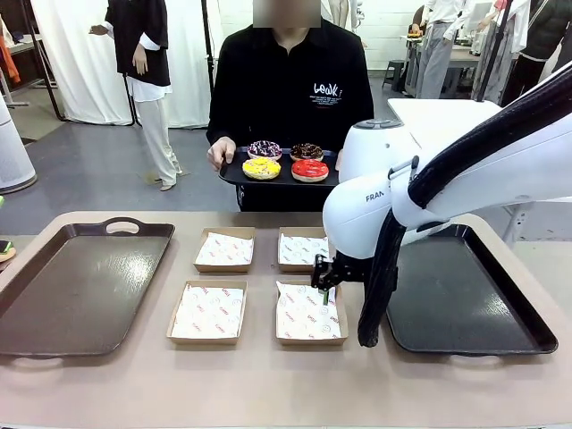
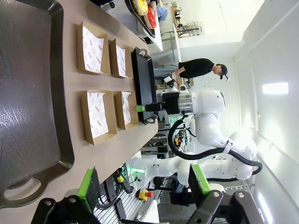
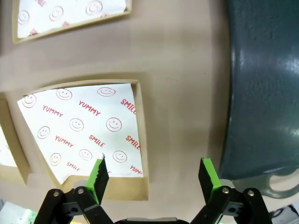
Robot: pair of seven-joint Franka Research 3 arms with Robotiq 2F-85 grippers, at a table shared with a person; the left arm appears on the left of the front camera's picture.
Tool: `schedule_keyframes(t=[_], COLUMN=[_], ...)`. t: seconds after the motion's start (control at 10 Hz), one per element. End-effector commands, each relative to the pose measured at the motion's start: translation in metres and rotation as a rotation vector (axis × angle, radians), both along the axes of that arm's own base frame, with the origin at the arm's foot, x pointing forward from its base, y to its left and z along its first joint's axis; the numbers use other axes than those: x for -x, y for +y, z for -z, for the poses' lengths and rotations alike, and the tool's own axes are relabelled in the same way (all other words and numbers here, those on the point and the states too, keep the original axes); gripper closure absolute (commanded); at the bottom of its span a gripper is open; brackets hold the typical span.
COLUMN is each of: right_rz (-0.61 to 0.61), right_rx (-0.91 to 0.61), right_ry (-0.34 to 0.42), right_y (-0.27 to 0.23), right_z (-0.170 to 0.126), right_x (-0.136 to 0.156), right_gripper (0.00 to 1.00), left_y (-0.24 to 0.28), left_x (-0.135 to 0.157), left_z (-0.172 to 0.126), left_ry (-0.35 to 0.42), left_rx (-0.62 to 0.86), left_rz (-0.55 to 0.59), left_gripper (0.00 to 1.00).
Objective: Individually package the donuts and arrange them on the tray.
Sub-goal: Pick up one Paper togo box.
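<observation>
Currently we log 4 donuts (image 1: 284, 161) on the person's tray (image 1: 231, 176), presumably offered for pickup. Right gripper (image 3: 154, 170) hovers over a paper-lined box (image 3: 144, 154), left gripper (image 2: 142, 182) hangs beside the table (image 2: 119, 154); both spread wide, empty.

At the right of the front view, the glossy white, round-jointed right arm (image 1: 375, 201) bears black "FRAN" lettering and a thick black ribbed cable hose (image 1: 378, 286) — its black two-finger right gripper (image 1: 322, 282) has green pads. Top centre, the person (image 1: 290, 85) wears a black long-sleeved top with white chest print.
</observation>
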State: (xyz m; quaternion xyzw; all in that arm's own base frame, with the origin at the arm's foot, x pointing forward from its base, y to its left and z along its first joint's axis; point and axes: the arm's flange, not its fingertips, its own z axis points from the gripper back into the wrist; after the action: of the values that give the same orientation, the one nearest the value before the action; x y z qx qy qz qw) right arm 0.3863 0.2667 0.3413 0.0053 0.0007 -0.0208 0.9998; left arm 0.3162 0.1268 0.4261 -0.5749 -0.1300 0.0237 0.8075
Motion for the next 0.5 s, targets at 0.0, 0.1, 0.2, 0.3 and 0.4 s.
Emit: schedule_keyframes(t=[0.0, 0.1, 0.2, 0.3, 0.4], right_rz=[-0.060, -0.084, -0.106, -0.100, -0.099], right_rx=[-0.017, -0.022, -0.026, -0.025, -0.029], right_ry=[-0.016, -0.022, -0.037, -0.034, -0.032], right_y=[0.0007, 0.0006, -0.0002, -0.0006, -0.0015], right_z=[0.0100, 0.0128, 0.0141, 0.0139, 0.0143], right_x=[-0.0025, -0.0017, -0.0008, -0.0005, -0.0007], right_gripper=[0.00, 0.00, 0.37, 0.58, 0.95], left_y=[0.0002, 0.0002, 0.0002, 0.0002, 0.0002], left_x=[-0.0007, -0.0007, -0.0007, -0.0007, -0.0007], left_z=[-0.0008, -0.0008, -0.0008, -0.0008, -0.0008], left_ry=[-0.006, -0.006, -0.006, -0.006, -0.006], left_rx=[0.007, 0.007, 0.007, 0.007, 0.007], left_rz=[-0.016, -0.016, -0.016, -0.016, -0.016], left_gripper=[0.00, 0.00, 0.00, 0.00, 0.00])
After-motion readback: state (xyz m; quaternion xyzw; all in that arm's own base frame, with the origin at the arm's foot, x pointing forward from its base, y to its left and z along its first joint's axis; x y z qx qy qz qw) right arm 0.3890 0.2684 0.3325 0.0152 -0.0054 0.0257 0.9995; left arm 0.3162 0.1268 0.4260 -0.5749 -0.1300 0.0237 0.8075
